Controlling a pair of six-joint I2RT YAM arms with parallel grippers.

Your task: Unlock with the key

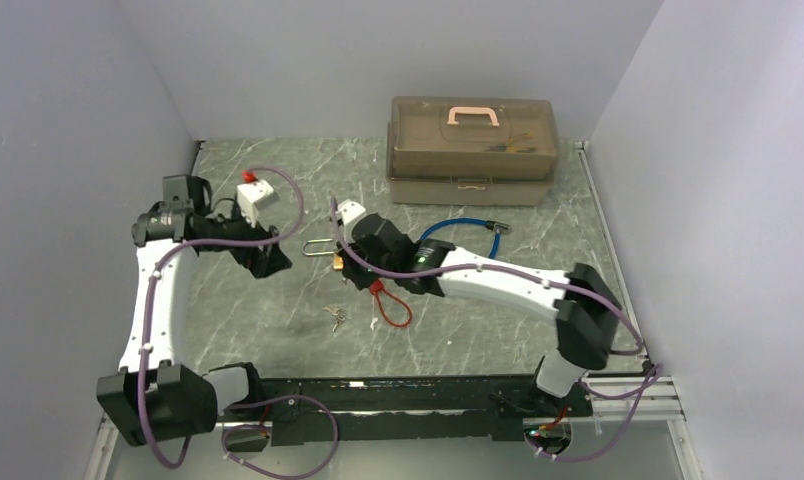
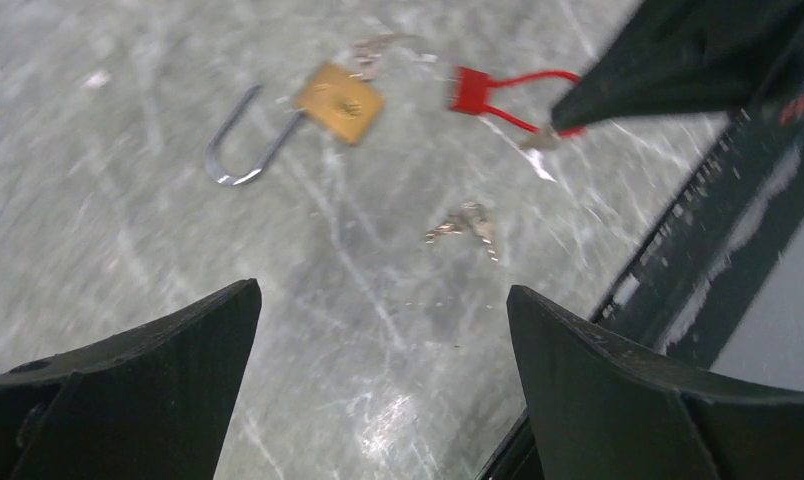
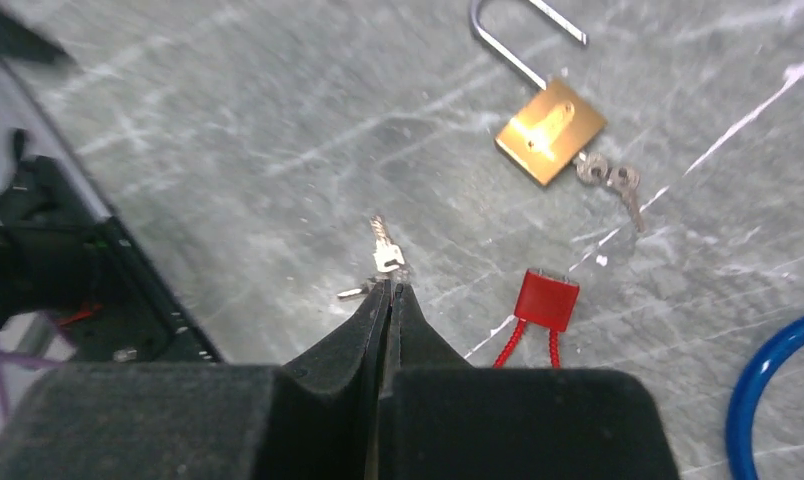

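Note:
A brass padlock (image 1: 335,263) (image 3: 550,130) (image 2: 340,102) lies on the grey table, its steel shackle swung out of the body. A small bunch of keys (image 3: 610,180) sits at its keyhole end. A second, loose bunch of keys (image 1: 336,318) (image 2: 465,222) (image 3: 383,250) lies nearer the front rail. My right gripper (image 3: 389,285) is shut above the table by the padlock. In its wrist view the loose keys show just past its tips, and I see nothing between the fingers. My left gripper (image 2: 383,330) (image 1: 263,255) hovers wide open and empty, left of the padlock.
A red cable lock (image 1: 390,305) (image 3: 547,298) lies beside the right gripper, and a blue cable (image 1: 468,232) lies behind the arm. A brown toolbox (image 1: 473,150) stands at the back. A white box with a red part (image 1: 256,195) sits on my left wrist. The black rail (image 1: 408,385) runs along the front.

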